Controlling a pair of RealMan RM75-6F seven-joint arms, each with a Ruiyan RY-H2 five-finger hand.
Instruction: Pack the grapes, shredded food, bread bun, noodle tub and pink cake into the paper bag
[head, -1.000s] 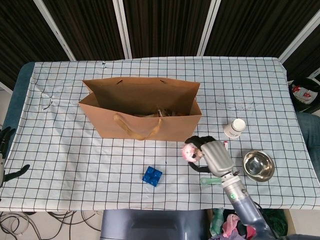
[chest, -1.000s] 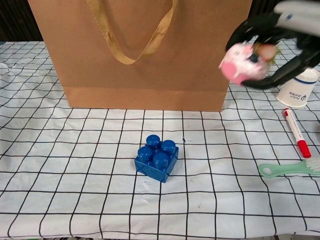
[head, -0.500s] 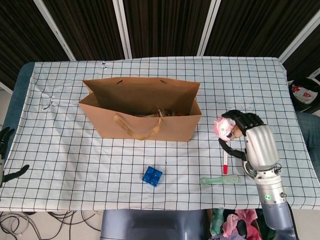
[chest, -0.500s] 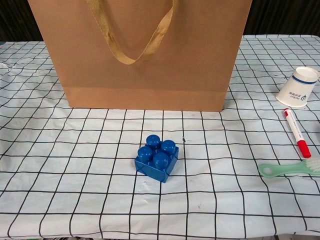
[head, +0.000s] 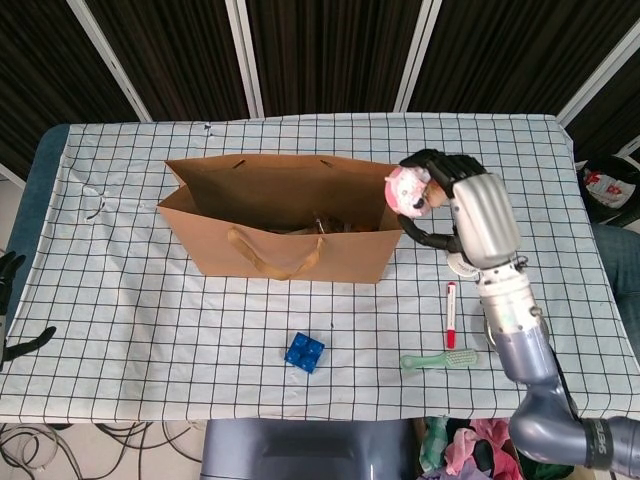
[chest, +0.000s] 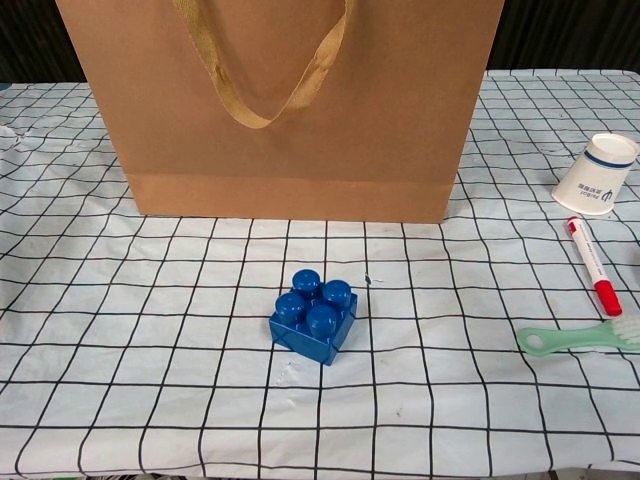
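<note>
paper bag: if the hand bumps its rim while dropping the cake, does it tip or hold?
Probably holds: the paper bag stands upright on a wide flat base with items inside. Its thin paper walls likely flex or crease. The right hand holds the pink cake at its right rim.

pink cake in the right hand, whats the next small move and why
Probably carry it a little further left over the opening, then release: the right hand holds the round pink cake just at the right rim of the open brown paper bag, not yet clearly above the inside.
</note>
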